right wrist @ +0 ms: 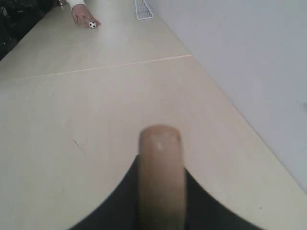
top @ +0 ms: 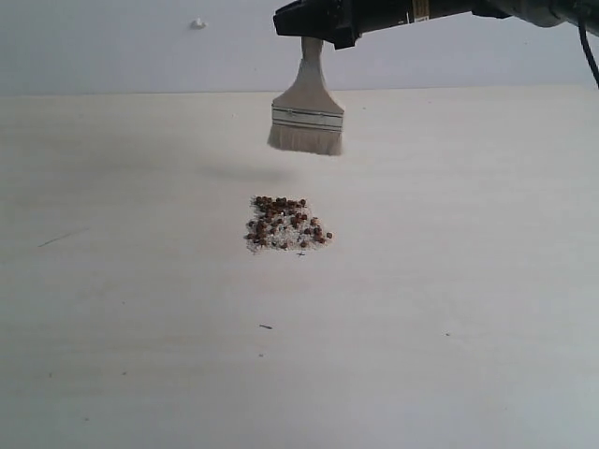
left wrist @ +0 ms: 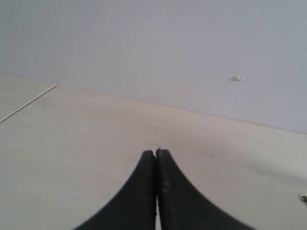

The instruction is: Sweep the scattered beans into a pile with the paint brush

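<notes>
The reddish-brown beans (top: pixel 285 223) lie gathered in one small patch mixed with white crumbs in the middle of the pale table. The paint brush (top: pixel 308 112) hangs bristles-down in the air behind and above that patch, clear of the surface. My right gripper (top: pixel 318 26) is shut on its wooden handle; in the right wrist view the handle's end (right wrist: pixel 160 172) sticks out between the black fingers (right wrist: pixel 115 206). My left gripper (left wrist: pixel 156 152) is shut and empty over bare table, and it is out of the exterior view. A couple of beans (left wrist: pixel 303 198) show at the left wrist view's edge.
A small white blob (top: pixel 197 23) is on the wall behind the table. A dark speck (top: pixel 266 326) lies in front of the beans. Far along the table in the right wrist view are a person's hand (right wrist: pixel 81 13), a small black-and-white ball (right wrist: pixel 92 25) and a wire rack (right wrist: pixel 142 8).
</notes>
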Motion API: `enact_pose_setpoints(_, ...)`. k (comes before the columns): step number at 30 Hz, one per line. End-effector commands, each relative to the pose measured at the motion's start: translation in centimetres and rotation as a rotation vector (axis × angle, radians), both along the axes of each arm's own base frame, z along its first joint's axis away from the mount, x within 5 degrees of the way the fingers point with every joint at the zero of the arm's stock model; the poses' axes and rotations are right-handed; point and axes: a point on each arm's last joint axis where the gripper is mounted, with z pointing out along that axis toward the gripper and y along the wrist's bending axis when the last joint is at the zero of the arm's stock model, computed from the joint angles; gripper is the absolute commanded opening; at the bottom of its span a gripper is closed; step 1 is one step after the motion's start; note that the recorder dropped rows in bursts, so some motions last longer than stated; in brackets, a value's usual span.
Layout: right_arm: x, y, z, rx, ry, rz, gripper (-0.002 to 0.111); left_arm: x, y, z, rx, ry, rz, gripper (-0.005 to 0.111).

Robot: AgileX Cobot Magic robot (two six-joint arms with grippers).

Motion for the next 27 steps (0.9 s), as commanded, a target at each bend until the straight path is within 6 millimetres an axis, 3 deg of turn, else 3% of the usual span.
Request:
enact_pose_setpoints(1,-0.9,-0.5,0.5,-0.003,-0.052,0.015,0.0,0.0,0.0,0.0,-0.003,-0.01,0.0,0.0)
enact_pose_setpoints(11,-4.7,-1.2,-1.3,-0.054,-0.056,0.064,0.0,0.0,0.0,0.0,-0.003,-0.01,0.0,0.0)
enact_pose_setpoints(17,-7.1,-1.6,-0.7,-0.082,-0.185,0.115,0.0,0.0,0.0,0.0,-0.003,-0.01,0.0,0.0)
enact_pose_setpoints(23,-6.1,-1.0,0.0,-0.024,-0.293,0.102,0.0,0.0,0.0,0.0,-0.003,-0.01,0.0,0.0)
enact_pose_setpoints(27,-4.5,0.5,-1.0,-0.01,-0.256,0.112,0.0,0.0,0.0,0.0,-0.003,-0.01,0.0,0.0)
